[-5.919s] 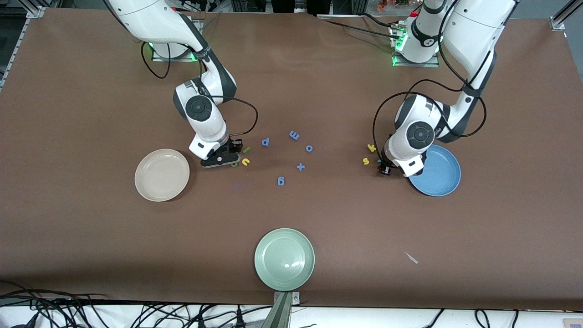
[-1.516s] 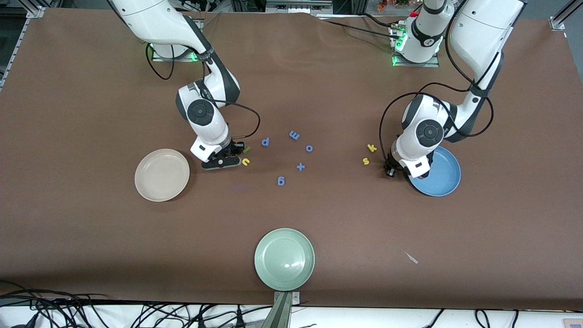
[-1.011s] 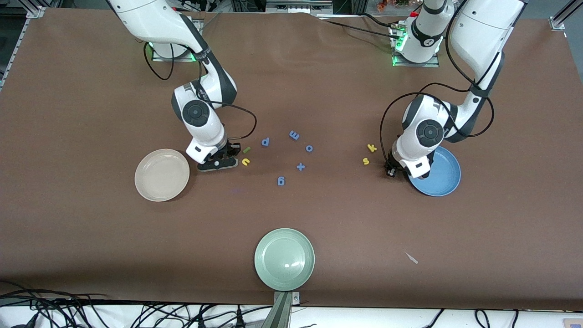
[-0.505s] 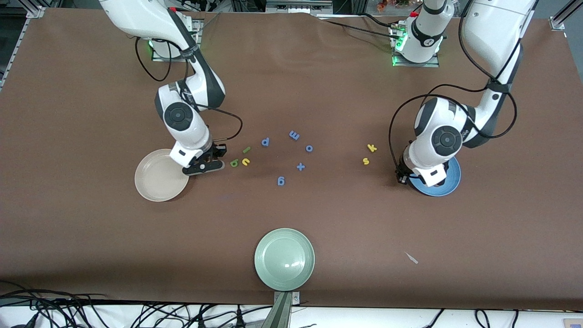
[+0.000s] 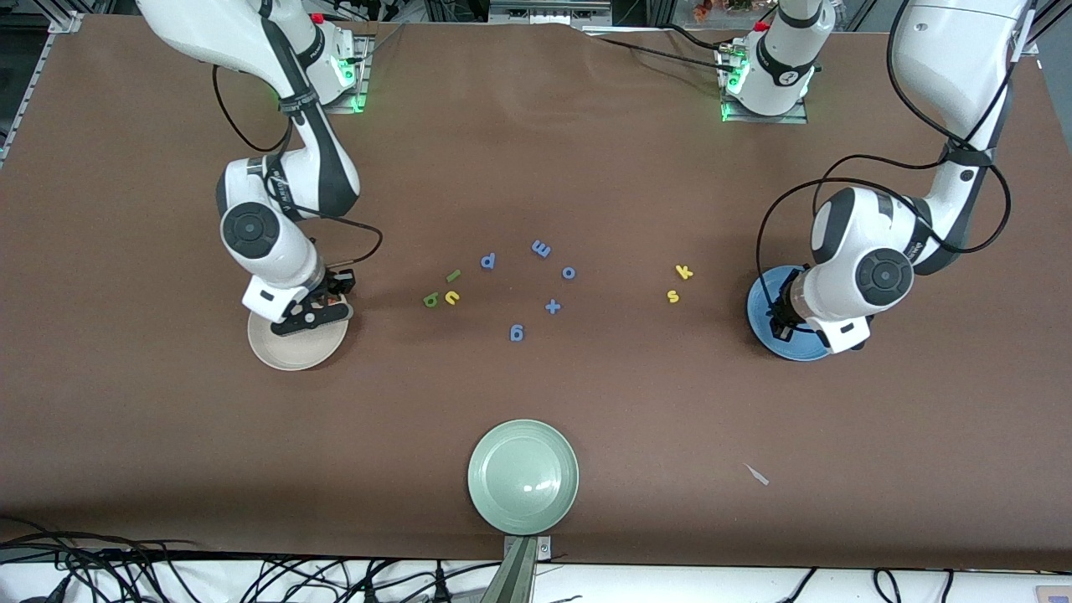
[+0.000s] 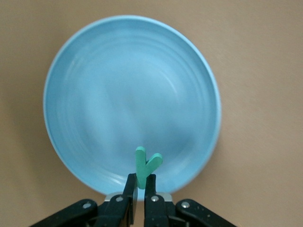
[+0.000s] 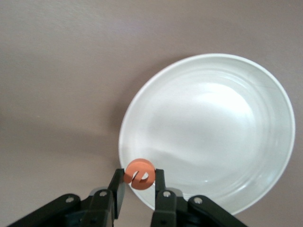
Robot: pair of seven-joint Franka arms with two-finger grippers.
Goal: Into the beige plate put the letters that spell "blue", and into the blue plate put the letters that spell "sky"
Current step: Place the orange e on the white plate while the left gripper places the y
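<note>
- Both arms are now hanging over their plates, having swung away from the letter clusters they were working at earlier.
- We are pinching the orange "e" (image 7: pixel 140 174) in our right gripper (image 7: pixel 137 187) above the beige plate (image 5: pixel 289 356), near its rim.
- We are pinching the teal "y" (image 6: pixel 146 166) in our left gripper (image 6: pixel 140 194) over the blue plate (image 5: pixel 766 339).
- We are leaving the dark green "b" (image 5: pixel 430 300), yellow "u" (image 5: pixel 452 296), light green "l" (image 5: pixel 453 275), "s" (image 5: pixel 672 296) and "k" (image 5: pixel 683 271) mid-table.
- We are judging it wise to shift each letter further inside the rim, lower it, then release.
</note>
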